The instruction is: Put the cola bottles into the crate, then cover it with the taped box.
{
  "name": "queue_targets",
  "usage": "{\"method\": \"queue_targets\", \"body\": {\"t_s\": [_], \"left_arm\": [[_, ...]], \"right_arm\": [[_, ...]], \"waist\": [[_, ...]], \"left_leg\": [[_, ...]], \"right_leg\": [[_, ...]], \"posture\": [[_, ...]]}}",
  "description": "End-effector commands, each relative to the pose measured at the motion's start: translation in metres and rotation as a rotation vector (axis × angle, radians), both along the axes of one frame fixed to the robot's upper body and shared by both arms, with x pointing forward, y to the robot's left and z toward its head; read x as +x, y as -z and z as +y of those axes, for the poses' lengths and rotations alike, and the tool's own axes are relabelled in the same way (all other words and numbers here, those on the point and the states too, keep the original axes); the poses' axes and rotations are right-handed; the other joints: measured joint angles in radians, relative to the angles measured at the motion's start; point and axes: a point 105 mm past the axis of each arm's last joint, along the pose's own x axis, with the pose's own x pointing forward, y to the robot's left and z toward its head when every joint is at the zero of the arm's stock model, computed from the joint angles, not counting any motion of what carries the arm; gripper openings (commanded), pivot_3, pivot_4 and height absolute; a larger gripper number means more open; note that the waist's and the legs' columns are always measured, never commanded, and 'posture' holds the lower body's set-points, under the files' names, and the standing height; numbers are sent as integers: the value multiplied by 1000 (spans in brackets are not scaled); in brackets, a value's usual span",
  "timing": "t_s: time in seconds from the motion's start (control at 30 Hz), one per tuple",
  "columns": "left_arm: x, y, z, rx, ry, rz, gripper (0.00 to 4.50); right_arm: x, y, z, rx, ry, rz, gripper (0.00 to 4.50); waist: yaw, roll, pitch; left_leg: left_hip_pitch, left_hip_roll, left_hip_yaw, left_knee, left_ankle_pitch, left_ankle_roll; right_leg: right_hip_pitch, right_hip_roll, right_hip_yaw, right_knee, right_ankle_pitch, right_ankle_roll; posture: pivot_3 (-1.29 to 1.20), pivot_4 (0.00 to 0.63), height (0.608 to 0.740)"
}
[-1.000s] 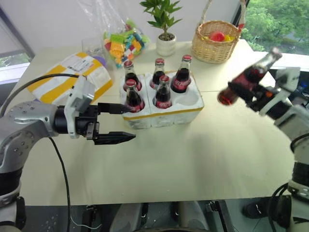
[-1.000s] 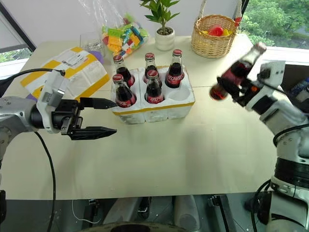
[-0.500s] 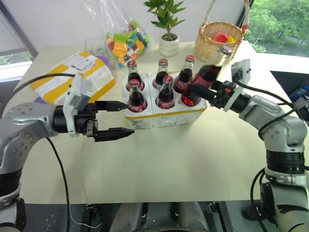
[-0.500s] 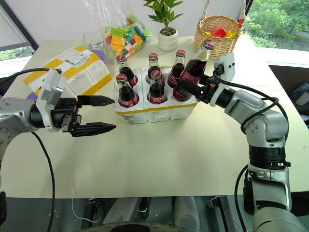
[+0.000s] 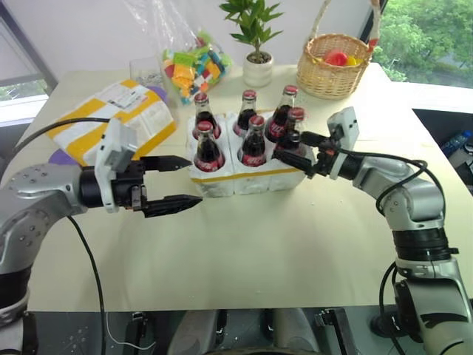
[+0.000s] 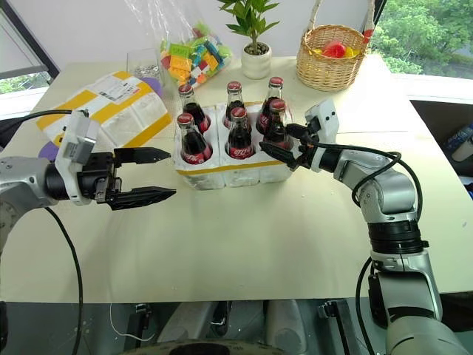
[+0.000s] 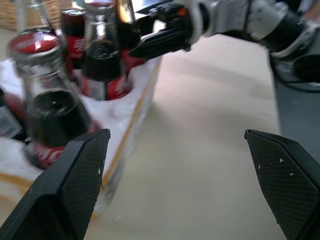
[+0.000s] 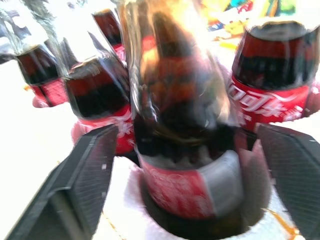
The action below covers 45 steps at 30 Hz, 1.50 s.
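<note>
Reaching in from the bench's right side, the right arm stretches nearly level toward the crate [image 5: 251,177], its right gripper [image 5: 294,154] released, jaws standing apart on either side of the sixth of the cola bottles [image 5: 293,133], which stands upright in the crate's front right well. I cannot tell whether the fingers touch the glass. The other five bottles fill the remaining wells, all with red caps and red labels bearing white script too small to read. The left arm is bent in from the left edge, its left gripper [image 5: 174,182] open wide and level, just beside the crate's left end. The taped box [image 5: 111,118] lies at the back left corner, its white shipping label unreadable.
</note>
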Motion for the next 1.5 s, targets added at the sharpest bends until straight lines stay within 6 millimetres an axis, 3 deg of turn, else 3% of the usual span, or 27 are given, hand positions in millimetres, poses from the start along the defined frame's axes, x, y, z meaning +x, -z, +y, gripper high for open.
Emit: {"method": "queue_targets", "body": {"t_s": [0.03,0.27,0.33,0.43,0.63,0.77,1.27,1.37,1.5], "left_arm": [[18,-10,27,53,-202,-130,4500],[23,8,109,388,-567,-265,4500],[24,15,135,479,-688,-271,4500],[31,23,158,548,-832,-275,4500],[58,42,184,860,-962,-435,4500],[76,60,191,968,-1012,-476,4500],[105,88,220,1090,-1060,-474,4500],[107,91,220,1083,-1057,-469,3604],[109,91,222,1075,-1069,-465,1593]], "right_arm": [[-14,-28,-8,26,-24,-65,4412],[-71,-68,-36,6,-128,-109,4412],[-77,-75,-47,-1,-102,-108,4412],[-76,-81,-63,17,-35,-92,4412],[-75,-81,-70,-7,13,-109,4412],[-75,-82,-64,5,13,-120,4412],[-80,-87,-66,-23,25,-135,4412],[-85,-88,-67,-34,3,-132,4500],[-88,-89,-68,-52,-14,-126,4500]], "waist": [[2,0,0],[2,0,0],[2,0,0],[3,0,0],[6,0,0],[4,0,0],[5,-1,0],[3,-1,0],[4,0,-1]], "left_leg": [[0,0,0,0,0,0],[-1,0,0,-3,-2,4],[-1,1,0,-3,-3,4],[0,1,0,-2,-3,4],[-1,0,0,-2,-3,4],[-1,0,0,-2,-3,4],[-3,0,0,-1,-3,4],[-3,0,0,-1,-3,4],[-3,0,0,-1,-3,4]], "right_leg": [[0,0,0,0,0,0],[-1,0,0,-2,0,0],[-1,-1,0,-2,0,-1],[1,-1,0,-2,-2,-4],[0,-2,0,-2,0,-1],[-1,-2,0,-2,0,0],[-3,-2,0,-1,0,0],[-3,-2,0,-1,0,0],[-3,-2,0,0,0,0]], "posture": [[0,150,732],[0,150,732],[0,150,732],[0,150,732],[0,150,732],[0,150,732],[0,150,732],[0,150,732],[0,150,732]]}}
